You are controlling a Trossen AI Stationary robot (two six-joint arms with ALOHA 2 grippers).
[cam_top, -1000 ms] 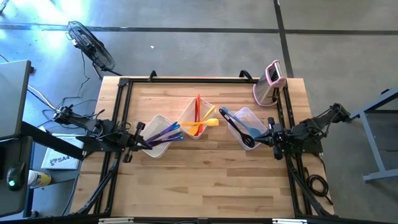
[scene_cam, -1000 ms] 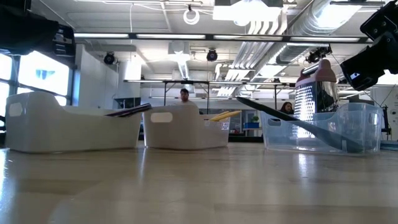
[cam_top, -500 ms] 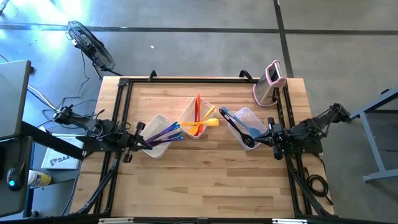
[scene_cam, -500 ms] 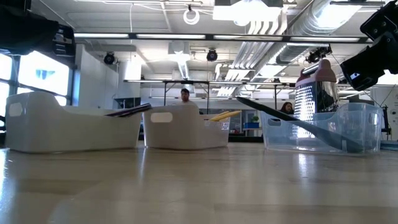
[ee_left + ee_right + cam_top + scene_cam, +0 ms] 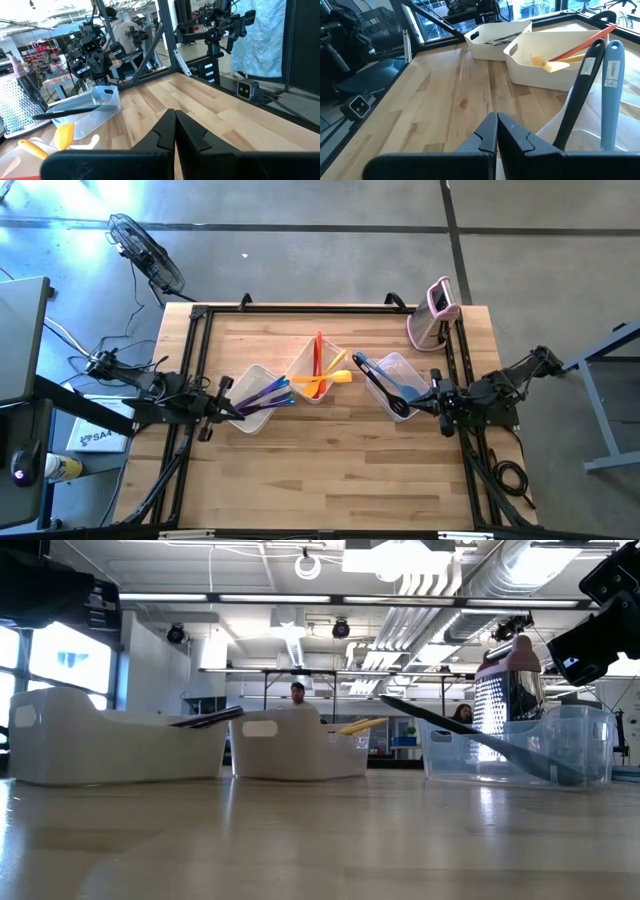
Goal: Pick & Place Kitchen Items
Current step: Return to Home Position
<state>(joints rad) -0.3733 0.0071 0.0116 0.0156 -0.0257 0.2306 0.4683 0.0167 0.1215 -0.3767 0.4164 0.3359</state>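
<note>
Utensils (image 5: 318,355) in bins (image 5: 250,377) | left tool (image 5: 175,117) closed | right tool (image 5: 497,120) closed

— What do the arms look like from above?

— Both are near black. The left arm (image 5: 165,392) and right arm (image 5: 495,392) are chains of chunky jointed blocks, slimmer towards the tips.

— Any cables (image 5: 105,363)?

— Thin dark ones loop beside the left arm's base.

— And up close?

— The left gripper (image 5: 175,114) has two matte black fingers (image 5: 162,135), angular and faceted with stepped edges. They taper to a point, with only a hairline seam between them. A broad flat black bar (image 5: 105,165) crosses their base. The right gripper (image 5: 497,116) looks the same.

— Markings?

— From table height the right arm shows a small bluish patch (image 5: 570,663), perhaps a label.
</note>
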